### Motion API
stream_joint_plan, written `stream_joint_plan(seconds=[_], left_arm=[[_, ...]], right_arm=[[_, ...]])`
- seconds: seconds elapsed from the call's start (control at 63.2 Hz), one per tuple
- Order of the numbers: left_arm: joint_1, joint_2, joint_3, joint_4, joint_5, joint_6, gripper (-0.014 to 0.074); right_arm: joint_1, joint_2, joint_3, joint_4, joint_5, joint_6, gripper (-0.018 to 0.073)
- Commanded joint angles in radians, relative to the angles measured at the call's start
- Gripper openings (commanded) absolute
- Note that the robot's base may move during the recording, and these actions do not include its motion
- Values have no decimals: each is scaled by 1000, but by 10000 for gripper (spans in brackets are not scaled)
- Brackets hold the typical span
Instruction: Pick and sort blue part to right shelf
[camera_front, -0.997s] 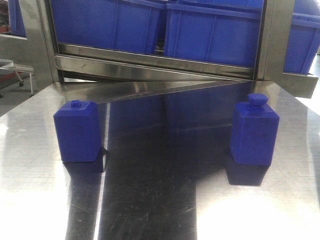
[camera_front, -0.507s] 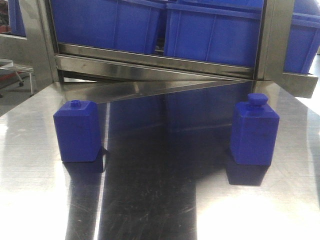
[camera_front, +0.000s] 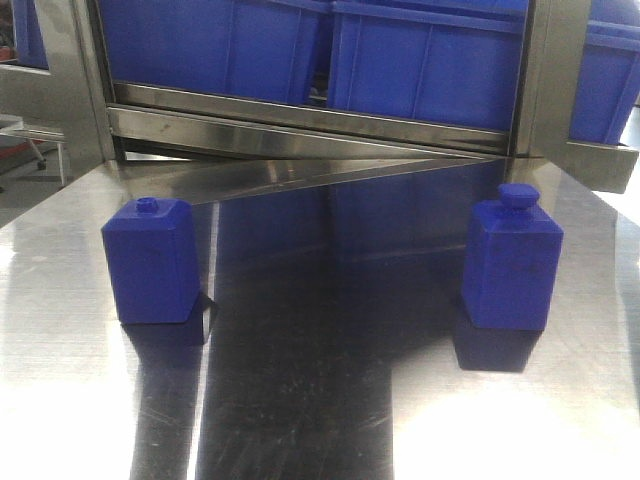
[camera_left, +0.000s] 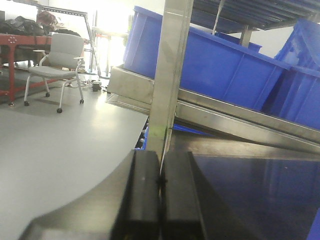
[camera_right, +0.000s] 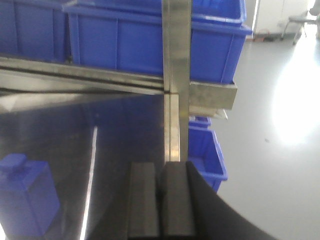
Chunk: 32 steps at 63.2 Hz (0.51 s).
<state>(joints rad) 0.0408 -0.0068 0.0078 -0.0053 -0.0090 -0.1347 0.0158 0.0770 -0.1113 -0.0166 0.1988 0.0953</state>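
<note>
The blue part stands upright on the steel table at the right, a square bottle shape with a wide flat cap. In the right wrist view the blue part shows at the lower left, well left of my right gripper. That gripper is shut, pads together, holding nothing. My left gripper is also shut and holds nothing. The right shelf rises behind the table's far right corner, with blue bins on its steel rail.
A squatter blue block with a tiny knob stands at the table's left. More blue bins sit on the rack straight ahead, behind a steel post. An office chair stands on the floor off to the left.
The front view has shifted slightly: both blocks sit a little higher and wider apart in the frame, as if the camera edged closer. Neither block has moved on the table.
</note>
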Motion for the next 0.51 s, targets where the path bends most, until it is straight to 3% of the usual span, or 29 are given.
stream_joint_plan(seconds=[0.0,0.285,0.491], left_arm=[[2,-20,24,-6,-83,-1,134],[2,-20,24,-6,-83,-1,134],[2,-20,24,-6,-83,-1,134]], right_arm=[[0,77,-82,-1,-31,-5,57],[1,303,-212,-8,-27,9,57],[19,488,-326,-100,29,159,57]])
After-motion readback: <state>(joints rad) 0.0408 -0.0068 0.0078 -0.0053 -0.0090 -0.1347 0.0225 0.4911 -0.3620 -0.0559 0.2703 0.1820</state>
